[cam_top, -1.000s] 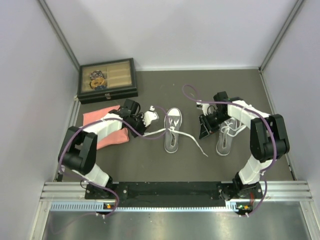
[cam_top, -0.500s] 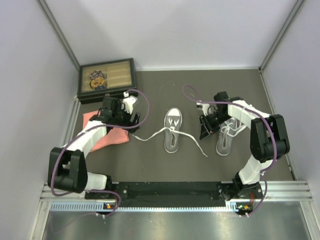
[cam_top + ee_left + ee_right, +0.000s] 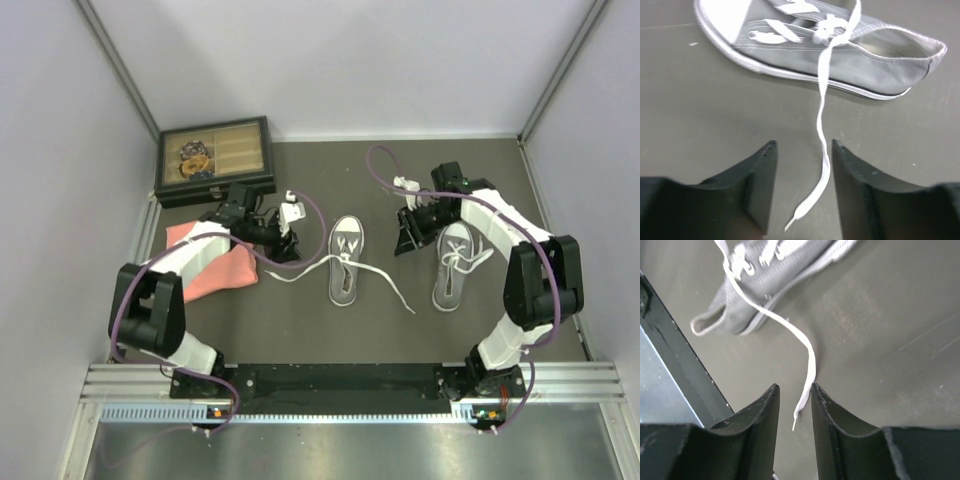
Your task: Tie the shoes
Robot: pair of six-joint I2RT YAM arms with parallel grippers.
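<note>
Left wrist view: the left pincer [image 3: 804, 145] stands open astride a slack lace [image 3: 821, 125] on the desk [image 3: 700, 125], gripping nothing, with the shoe [image 3: 865, 55] just ahead. The right pincer [image 3: 795, 387], narrowly parted, straddles another lace end [image 3: 807, 365], unpinched. Best to lower first, then close near each tip.

White-and-black arms [image 3: 200, 250], purple cables [image 3: 372, 160], black tapered claw fingers [image 3: 757, 185]

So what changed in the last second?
The left hand let go of the lace of the left shoe, swung out over the pink cloth and returned, open around the lace's end. The right hand edged farther out. The right shoe stayed put, the left too.
</note>
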